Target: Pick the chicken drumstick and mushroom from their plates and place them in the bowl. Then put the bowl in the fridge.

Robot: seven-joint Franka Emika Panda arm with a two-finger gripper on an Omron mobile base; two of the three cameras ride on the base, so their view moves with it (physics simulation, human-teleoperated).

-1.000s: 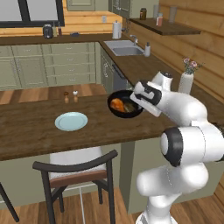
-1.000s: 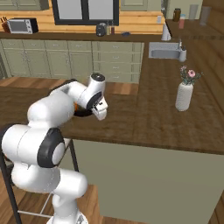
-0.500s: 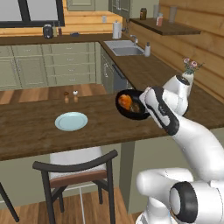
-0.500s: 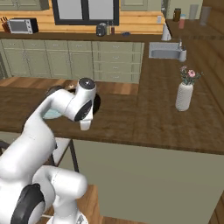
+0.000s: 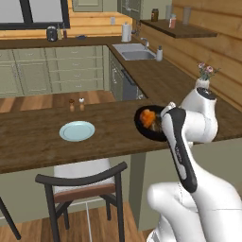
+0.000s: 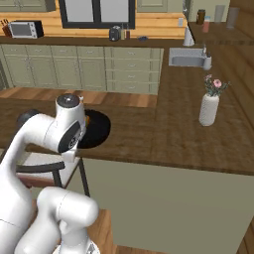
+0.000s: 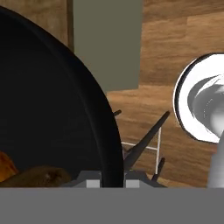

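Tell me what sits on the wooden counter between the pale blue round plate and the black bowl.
Nothing: in the left base view, bare dark wood separates the pale blue plate from the black bowl.

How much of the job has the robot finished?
Done: the chicken drumstick and the mushroom lie in the black bowl. In hand: the gripper is shut on the bowl's rim, carrying it over the counter's edge. Left: putting the bowl into the fridge.
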